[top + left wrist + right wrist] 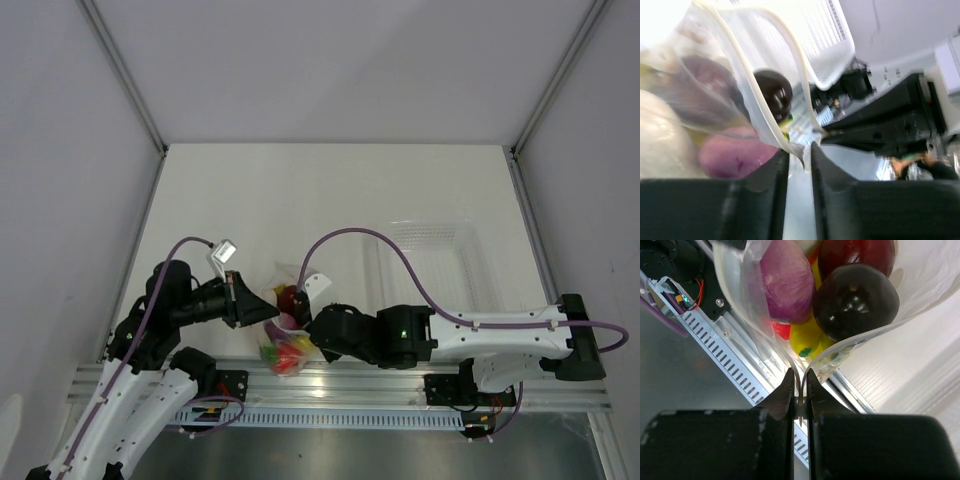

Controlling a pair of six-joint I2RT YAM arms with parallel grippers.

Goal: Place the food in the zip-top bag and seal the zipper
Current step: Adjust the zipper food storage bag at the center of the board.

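The toy produce (855,300) looks all inside the small crinkly clear plastic zip-top bag (284,335), hanging just beyond both grippers' tips. The right gripper (800,376) pinches one end of the thin press-seal zipper strip (732,300). The left gripper (800,150) stands narrow around the other corner, seemingly unclamped. The mouth gapes, so sealing remains.

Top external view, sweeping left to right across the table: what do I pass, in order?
left end effector → zip-top bag holding the food → right end effector → clear tray
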